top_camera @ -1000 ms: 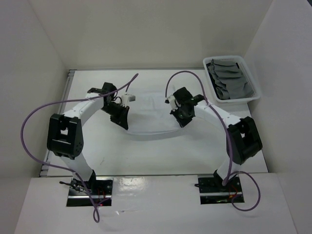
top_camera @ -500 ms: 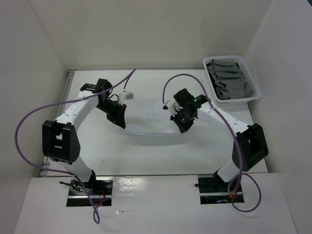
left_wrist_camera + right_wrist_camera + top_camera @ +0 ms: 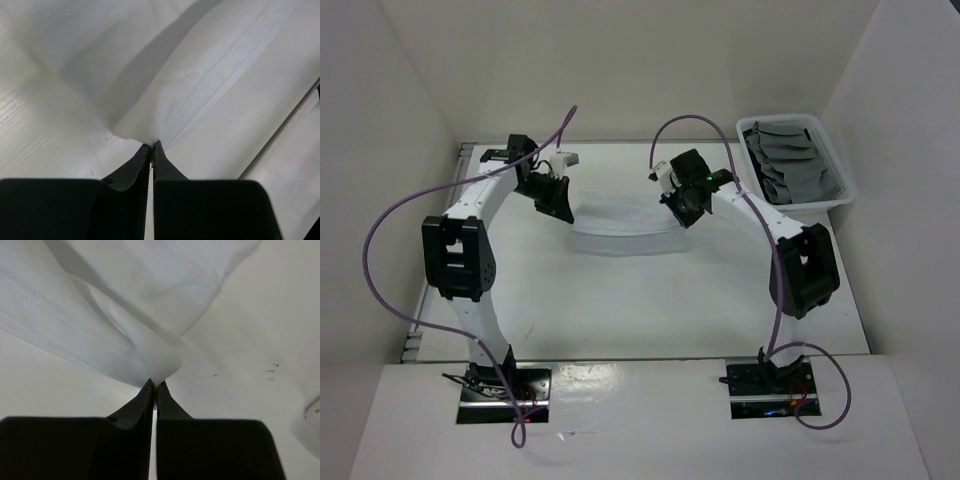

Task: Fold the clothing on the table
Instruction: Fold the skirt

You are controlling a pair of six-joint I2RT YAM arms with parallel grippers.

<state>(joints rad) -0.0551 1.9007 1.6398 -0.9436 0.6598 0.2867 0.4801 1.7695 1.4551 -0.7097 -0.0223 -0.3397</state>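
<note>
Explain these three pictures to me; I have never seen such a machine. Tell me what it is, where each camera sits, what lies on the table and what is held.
It is a robot with two white-and-black jointed arms, a left arm and a right arm, bolted at the near edge of a large white table. The wide picture comes from a fixed camera above and behind them. Each close-up comes from a camera on one wrist. On the table lies a thin white cloth garment; at the far right stands a white plastic basket of grey cloths. The black left fingers and right fingers are shut, each pinching an edge of the garment.
</note>
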